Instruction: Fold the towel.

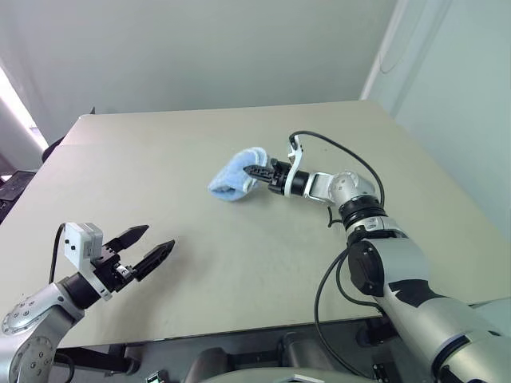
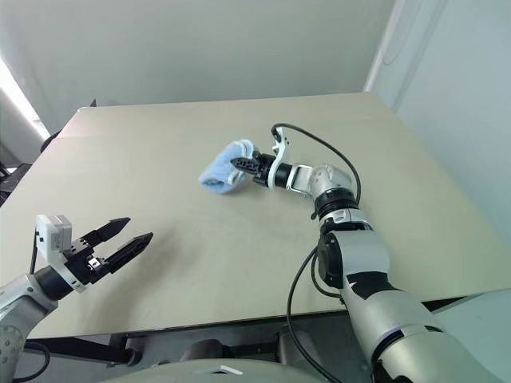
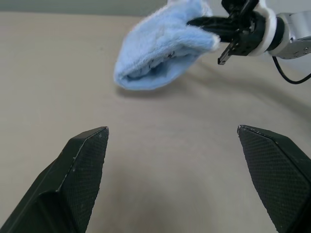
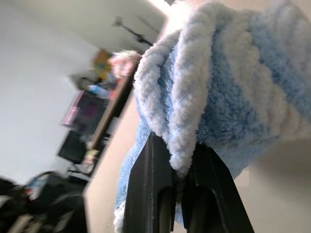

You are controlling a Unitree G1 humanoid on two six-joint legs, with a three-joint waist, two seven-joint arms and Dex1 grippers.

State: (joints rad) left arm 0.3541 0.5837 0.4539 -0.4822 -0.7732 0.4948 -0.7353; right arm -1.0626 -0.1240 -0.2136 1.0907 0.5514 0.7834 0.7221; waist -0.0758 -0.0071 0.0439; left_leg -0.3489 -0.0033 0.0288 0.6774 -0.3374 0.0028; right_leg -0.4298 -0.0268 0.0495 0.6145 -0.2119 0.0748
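Beige tabletop bears the bunched towel, its edge pinched in the right gripper; left gripper gapes empty; draw the edge across evenly.

A beige table with a matte top carries the scene; its far edge runs close to a plain pale wall. Past the table's far right corner stands a white panel. Beyond the table's left edge, dark furniture sits low. In the right wrist view, blurred dark monitors and clutter lie off the table's edge.
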